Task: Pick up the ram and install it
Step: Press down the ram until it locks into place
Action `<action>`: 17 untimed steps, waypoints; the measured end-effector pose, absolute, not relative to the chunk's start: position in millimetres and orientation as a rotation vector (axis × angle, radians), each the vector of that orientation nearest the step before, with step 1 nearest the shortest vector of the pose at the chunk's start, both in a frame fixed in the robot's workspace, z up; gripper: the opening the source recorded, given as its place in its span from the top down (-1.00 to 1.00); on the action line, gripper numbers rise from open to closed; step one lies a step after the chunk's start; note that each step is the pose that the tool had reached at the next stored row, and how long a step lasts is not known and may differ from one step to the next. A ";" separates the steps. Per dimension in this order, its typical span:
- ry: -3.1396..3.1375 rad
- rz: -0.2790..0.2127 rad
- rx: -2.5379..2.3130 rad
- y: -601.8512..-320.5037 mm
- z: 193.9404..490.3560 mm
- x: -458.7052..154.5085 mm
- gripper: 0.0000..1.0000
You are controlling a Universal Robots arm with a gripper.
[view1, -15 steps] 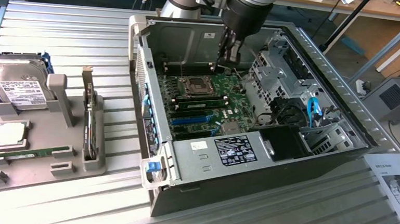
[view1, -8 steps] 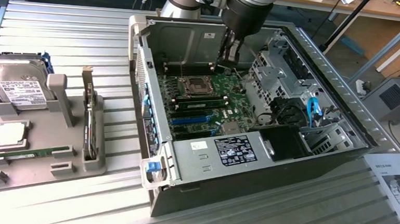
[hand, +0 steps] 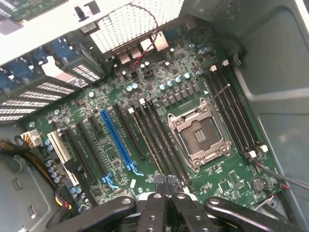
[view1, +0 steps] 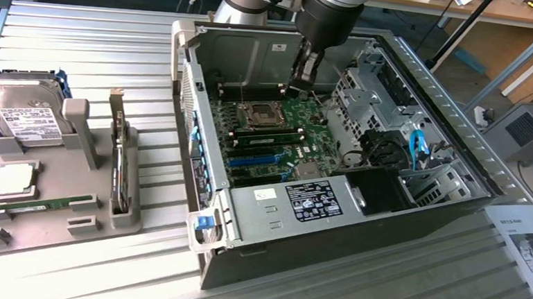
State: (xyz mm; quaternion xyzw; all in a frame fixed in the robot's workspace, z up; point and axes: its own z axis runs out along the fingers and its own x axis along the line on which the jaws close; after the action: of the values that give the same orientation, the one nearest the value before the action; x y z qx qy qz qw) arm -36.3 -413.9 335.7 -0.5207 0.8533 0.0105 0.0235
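One ram [view1: 36, 205] is seen lying flat in the grey tray [view1: 95, 233] on the counter, long axis left-right. End effector [hand: 166, 186] is closed, empty, inside the case [view1: 272, 223].

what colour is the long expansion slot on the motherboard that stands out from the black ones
Bright blue; the expansion slot shows best in the wrist view, between black slots.

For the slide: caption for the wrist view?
Shut gripper hovering over the bare motherboard beside the empty CPU socket.
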 end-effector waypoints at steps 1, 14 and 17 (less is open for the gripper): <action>2.650 0.032 -1.598 -413.9 335.7 -36.3 0.79; 2.730 0.029 -1.455 -413.9 335.7 -36.3 0.79; 2.746 0.028 -1.424 -413.9 335.7 -36.3 0.79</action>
State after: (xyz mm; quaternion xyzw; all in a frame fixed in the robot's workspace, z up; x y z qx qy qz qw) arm -36.3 -413.9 335.7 -0.4602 0.8875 0.0091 0.0243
